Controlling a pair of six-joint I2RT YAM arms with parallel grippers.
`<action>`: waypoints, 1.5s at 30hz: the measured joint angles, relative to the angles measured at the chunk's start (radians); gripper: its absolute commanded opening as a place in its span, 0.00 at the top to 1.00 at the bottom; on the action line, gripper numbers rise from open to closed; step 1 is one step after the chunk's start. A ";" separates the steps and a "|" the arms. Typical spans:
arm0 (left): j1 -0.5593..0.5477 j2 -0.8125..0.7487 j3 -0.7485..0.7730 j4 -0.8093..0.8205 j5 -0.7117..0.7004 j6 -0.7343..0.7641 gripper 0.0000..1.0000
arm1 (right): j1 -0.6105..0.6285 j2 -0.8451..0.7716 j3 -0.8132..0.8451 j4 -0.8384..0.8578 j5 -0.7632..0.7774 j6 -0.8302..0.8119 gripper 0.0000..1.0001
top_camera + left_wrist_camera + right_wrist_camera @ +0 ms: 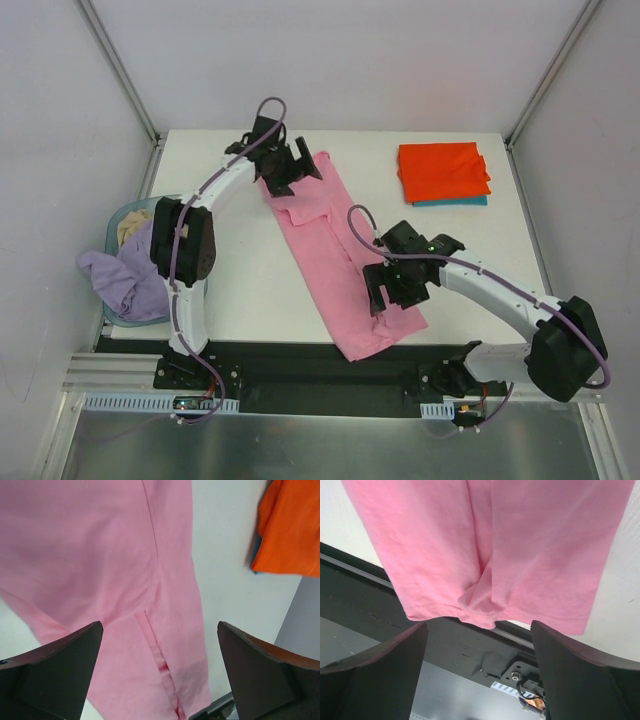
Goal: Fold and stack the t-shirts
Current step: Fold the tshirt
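While the lavender shirt (pixel 115 275) drapes over the basket (pixel 112 225) at left, left gripper (pixel 293 172) spread above pink shirt (pixel 325 245) far end; right gripper (pixel 385 298) spread above near hem. Orange-red shirt (pixel 443 170) folded atop teal shirt (pixel 450 201), far right.

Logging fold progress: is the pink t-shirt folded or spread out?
Partly folded: the pink t-shirt lies as a long narrow strip across the table, not yet folded short like the orange-red t-shirt.

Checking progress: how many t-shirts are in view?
5: pink spread mid-table, orange folded far right, teal under it, lavender hanging over the basket at left, beige inside it; more may be hidden there.
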 measured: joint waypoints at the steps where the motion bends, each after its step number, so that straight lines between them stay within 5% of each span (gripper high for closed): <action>1: -0.029 -0.011 -0.032 0.001 0.000 0.001 0.01 | 0.006 0.015 -0.001 -0.002 0.003 0.005 0.23; 6: -0.130 0.021 -0.124 -0.006 0.007 0.001 0.01 | 0.059 0.051 -0.024 -0.007 0.043 0.057 0.39; 14: -0.095 0.084 -0.175 -0.004 0.022 -0.008 0.01 | 0.064 0.056 -0.041 -0.013 0.176 0.145 0.51; 28: -0.069 0.190 -0.011 -0.039 0.049 -0.002 0.01 | 0.071 0.192 -0.068 0.117 0.134 0.158 0.53; 33: -0.055 0.235 0.055 -0.039 0.082 -0.002 0.01 | 0.093 0.239 -0.066 0.159 0.110 0.165 0.65; 39: -0.055 0.237 0.065 -0.043 0.079 0.001 0.01 | 0.107 0.279 -0.049 0.155 0.124 0.192 0.96; 45: -0.045 0.259 0.102 -0.066 0.080 0.003 0.01 | 0.138 0.259 -0.030 0.087 0.211 0.224 0.99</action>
